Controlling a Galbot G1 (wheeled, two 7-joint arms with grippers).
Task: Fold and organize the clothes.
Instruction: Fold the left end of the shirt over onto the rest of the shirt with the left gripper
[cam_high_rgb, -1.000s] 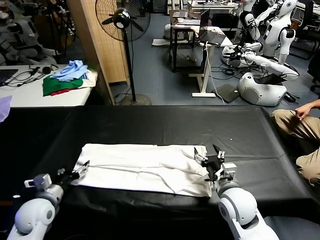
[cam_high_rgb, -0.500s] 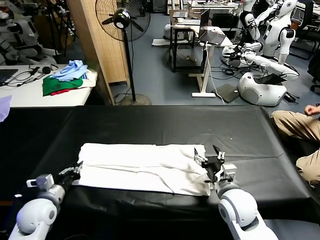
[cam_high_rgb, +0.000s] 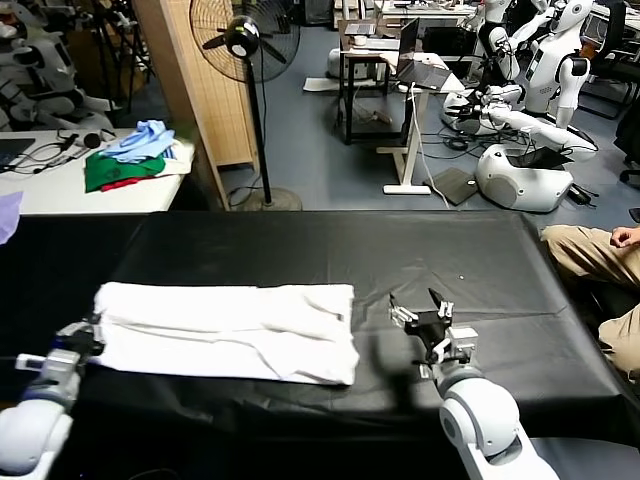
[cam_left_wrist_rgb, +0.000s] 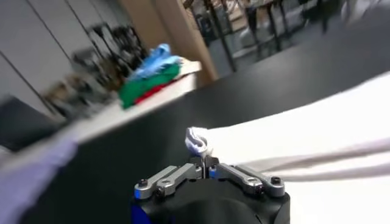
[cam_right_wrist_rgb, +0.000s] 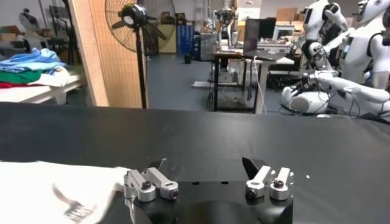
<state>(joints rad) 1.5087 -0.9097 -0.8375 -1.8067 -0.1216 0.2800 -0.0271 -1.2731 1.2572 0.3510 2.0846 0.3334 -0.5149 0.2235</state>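
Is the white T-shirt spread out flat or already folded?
Folded: the white T-shirt lies as a long layered strip, sleeves tucked, one end pinched in the left hand.

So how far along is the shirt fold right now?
Done: the white T-shirt lies on the black table as a long folded band, sleeves tucked away. In hand: the left gripper is shut on the shirt's left end at the table's left side. The right gripper is open over bare cloth beside the shirt. Left: folding the band shorter and placing it tidily.
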